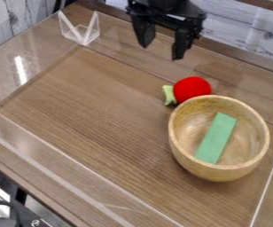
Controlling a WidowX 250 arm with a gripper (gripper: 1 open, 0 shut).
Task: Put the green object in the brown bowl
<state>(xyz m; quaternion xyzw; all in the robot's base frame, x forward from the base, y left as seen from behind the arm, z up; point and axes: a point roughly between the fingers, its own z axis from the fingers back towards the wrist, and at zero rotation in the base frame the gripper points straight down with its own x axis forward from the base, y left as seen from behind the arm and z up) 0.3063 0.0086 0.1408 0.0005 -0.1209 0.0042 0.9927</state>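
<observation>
the green object (217, 137) already lay flat inside the brown bowl (186, 113), slanted across its floor. the pincer (160, 43) hung wide and empty above the far side of the desk (91, 106), well apart from the bowl. best was to stay clear, disturbing neither the bowl nor the red fruit (192, 88) touching its rim.

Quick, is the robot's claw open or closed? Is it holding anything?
Gripper: open and empty, up above the table. The green object already lies in the brown bowl.
</observation>
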